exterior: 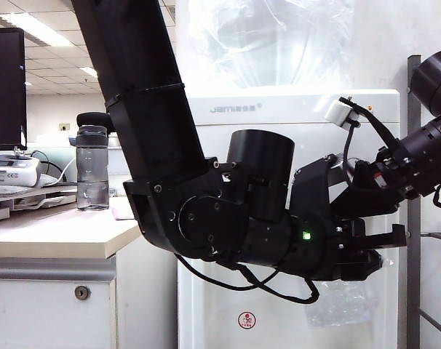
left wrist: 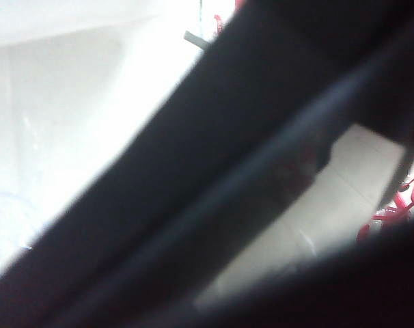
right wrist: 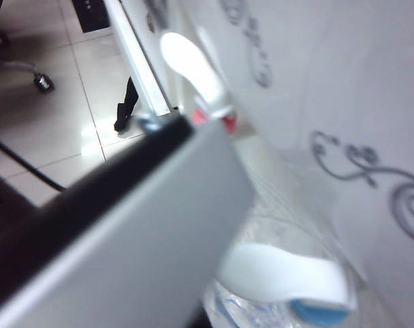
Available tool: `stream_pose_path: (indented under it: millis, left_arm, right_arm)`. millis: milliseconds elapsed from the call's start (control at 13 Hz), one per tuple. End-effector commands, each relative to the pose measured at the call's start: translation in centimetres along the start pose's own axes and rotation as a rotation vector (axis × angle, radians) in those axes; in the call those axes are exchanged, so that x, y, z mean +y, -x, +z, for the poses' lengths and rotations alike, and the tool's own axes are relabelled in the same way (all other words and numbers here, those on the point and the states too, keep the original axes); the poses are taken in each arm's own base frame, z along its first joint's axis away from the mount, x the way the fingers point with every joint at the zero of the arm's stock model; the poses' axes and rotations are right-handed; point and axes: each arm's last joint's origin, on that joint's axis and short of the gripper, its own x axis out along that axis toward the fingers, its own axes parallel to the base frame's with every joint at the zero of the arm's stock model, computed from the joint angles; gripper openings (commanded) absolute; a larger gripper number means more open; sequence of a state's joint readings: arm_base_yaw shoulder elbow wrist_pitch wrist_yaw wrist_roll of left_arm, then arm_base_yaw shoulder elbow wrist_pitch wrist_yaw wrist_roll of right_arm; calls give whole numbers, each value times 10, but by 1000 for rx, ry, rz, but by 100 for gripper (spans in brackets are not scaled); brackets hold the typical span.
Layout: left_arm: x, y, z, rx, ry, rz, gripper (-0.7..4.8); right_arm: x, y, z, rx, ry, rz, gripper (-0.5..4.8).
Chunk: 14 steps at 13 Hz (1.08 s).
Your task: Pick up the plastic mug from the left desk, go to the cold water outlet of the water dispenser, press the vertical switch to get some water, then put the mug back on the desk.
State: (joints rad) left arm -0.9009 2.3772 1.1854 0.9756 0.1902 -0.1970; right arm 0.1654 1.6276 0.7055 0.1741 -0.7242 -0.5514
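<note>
your left claw (exterior: 373,254) is closed on the plastic mug (right wrist: 275,301) under the cold water outlet (right wrist: 320,311) of the water dispenser (exterior: 293,109), and your right claw (right wrist: 125,225) is closed, empty.

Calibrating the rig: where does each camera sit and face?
Exterior: facing the water dispenser; both arms show, left pincer above the plastic mug.
Left wrist: on the left arm; blurred dark parts block nearly everything.
Right wrist: facing the cold water outlet; right pincer's grey finger in front.
Shared: exterior and right wrist show dispenser, mug.
</note>
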Motion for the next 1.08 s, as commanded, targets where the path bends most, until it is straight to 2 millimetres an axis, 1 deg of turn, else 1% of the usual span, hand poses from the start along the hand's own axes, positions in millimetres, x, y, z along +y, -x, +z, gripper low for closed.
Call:
stream_pose_path:
  millis: [77,693,924,1078]
  left_arm:
    - [-5,-1,7,-43,-32,-32,-6]
    - [-5,0,10,-71,-38,-50,-6]
    - [2,1,12,-78,-14,-36,-6]
    - [4,2,12,-81,-14,-33,-6]
  right_arm:
    - [-3,2,6,-26,4,-38,-5]
    - [-3,7,12,-50,27,-48,-5]
    - [-6,7,18,-97,75,-75,-5]
    - [-6,7,18,-96,77,-79,-5]
